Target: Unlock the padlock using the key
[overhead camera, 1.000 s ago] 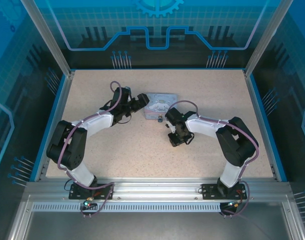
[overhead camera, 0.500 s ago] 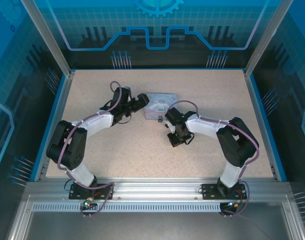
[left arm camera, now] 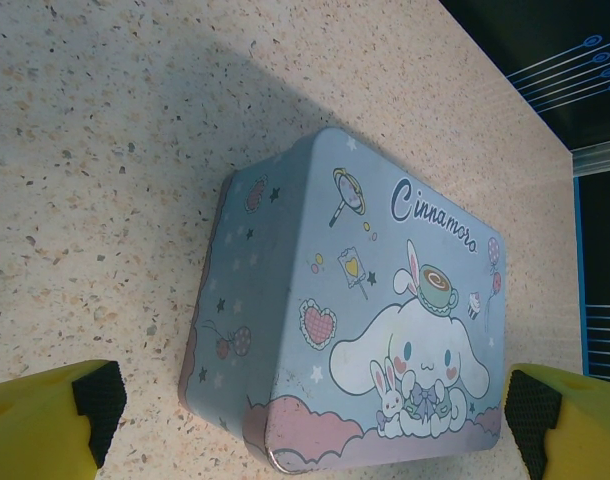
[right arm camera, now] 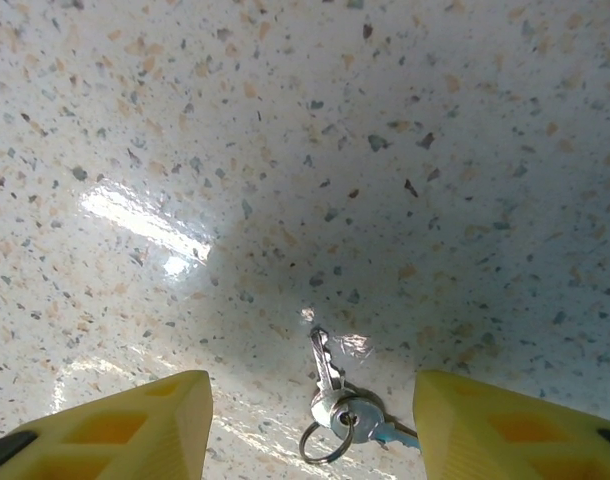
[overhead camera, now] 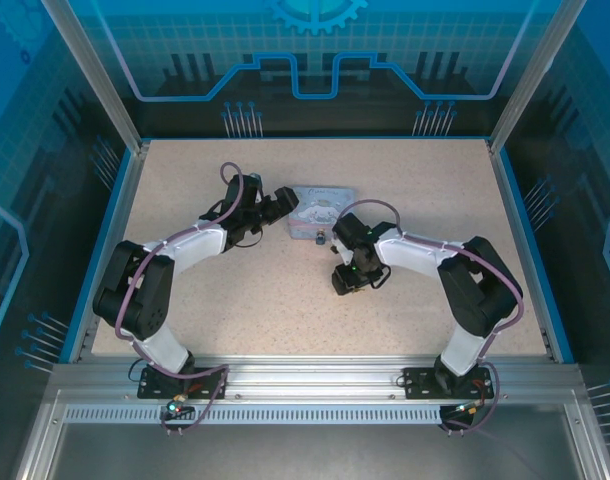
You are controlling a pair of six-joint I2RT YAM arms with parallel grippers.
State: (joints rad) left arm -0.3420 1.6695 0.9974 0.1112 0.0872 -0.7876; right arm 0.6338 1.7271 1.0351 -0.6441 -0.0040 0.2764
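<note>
Tin (left arm camera: pixel 365 330) lettered "Cinnamoro" just ahead of the wide-open left end effector (left arm camera: pixel 313 405); right end effector (right arm camera: pixel 310 415) open, straddling the ringed key (right arm camera: pixel 325 362) on the surface (right arm camera: pixel 285 150)

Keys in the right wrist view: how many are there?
2, on one ring on the table between the right hand's fingers: one key points away from the camera; a second key points right, partly hidden.

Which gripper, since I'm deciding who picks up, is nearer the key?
Right. The right gripper hangs directly over the key, which lies on the table between its open jaws. The left gripper is at the tin, well apart from the key.
</note>
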